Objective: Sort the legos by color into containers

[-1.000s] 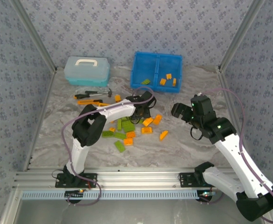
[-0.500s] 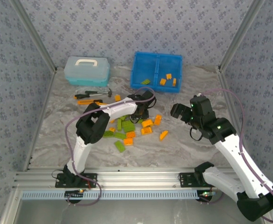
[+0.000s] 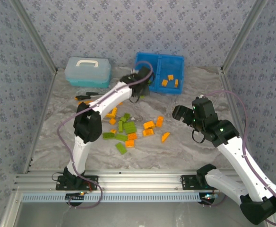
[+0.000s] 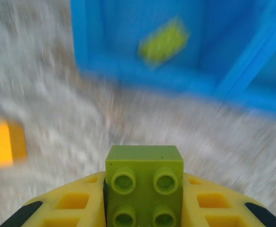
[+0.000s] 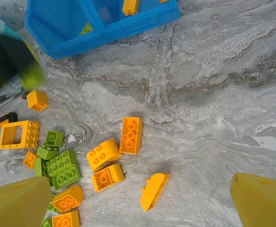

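Marbled grey tabletop (image 3: 190, 142) is spread beneath both arms. At the left, the left gripper (image 3: 140, 88) is closed on a lime green plastic brick (image 4: 144, 182), pinched between its yellow fingers (image 4: 72, 205) with the studs turned toward the wrist camera. Just ahead of the fingers the bright blue two-compartment plastic tray (image 4: 128, 75) is found, its near wall lying crosswise to the reach. The left compartment, with one lime brick (image 4: 162, 41) in it, is straight ahead, and the divider (image 4: 242, 64) is off to the right. A short advance over the wall is judged necessary before release. Loose lime and orange bricks (image 3: 128, 130) are left behind the fingers. Farther right, the right gripper (image 3: 181, 113) is held wide open and empty, farther from the tray.
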Tool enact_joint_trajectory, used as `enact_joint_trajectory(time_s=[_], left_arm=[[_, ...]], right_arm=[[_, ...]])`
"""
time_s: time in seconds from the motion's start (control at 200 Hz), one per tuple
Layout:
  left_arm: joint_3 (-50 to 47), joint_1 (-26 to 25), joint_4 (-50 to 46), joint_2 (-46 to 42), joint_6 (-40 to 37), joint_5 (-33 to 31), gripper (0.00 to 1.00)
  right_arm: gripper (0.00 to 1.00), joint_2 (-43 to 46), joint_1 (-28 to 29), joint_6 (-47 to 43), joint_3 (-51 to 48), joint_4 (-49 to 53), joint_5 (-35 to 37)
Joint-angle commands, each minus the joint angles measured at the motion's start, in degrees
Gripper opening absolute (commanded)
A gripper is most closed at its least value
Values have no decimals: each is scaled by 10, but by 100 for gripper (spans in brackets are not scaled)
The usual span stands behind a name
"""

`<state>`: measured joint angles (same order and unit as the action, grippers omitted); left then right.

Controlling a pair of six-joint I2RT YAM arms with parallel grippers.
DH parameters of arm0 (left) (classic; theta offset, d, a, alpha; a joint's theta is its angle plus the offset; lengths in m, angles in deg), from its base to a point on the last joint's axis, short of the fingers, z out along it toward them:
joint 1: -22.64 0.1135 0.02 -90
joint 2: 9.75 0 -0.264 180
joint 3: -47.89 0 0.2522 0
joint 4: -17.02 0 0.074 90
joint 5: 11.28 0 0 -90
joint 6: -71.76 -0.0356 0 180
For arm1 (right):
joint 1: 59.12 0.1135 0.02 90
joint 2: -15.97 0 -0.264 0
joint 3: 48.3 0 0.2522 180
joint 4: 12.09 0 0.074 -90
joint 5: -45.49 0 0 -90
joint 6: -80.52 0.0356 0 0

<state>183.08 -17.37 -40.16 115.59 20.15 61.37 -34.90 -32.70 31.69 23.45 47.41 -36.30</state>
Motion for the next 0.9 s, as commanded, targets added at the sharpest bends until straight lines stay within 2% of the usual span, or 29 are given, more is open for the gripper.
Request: enact_joint_trajectory(time_s=[0.0, 0.195, 0.365, 0.495, 0.56, 0.71, 0.894], left_arm=[[98, 20, 14, 51, -80, -45, 24], [250, 44, 65, 154, -130, -19, 23], [272, 46, 166, 205, -160, 0, 24], [309, 46, 189, 251, -163, -5, 26], [326, 46, 186, 268, -163, -9, 31], [329, 45, 185, 266, -158, -8, 54], [331, 44, 138, 211, -144, -6, 57]], right_arm=[[100, 10, 3, 6, 4, 21, 15], [100, 10, 4, 9, 4, 25, 12], [100, 8, 4, 7, -3, 25, 4], [100, 7, 5, 11, -8, 26, -7], [100, 9, 5, 11, -9, 31, -10], [100, 20, 5, 15, -12, 34, -4], [100, 18, 5, 15, -11, 28, -3]])
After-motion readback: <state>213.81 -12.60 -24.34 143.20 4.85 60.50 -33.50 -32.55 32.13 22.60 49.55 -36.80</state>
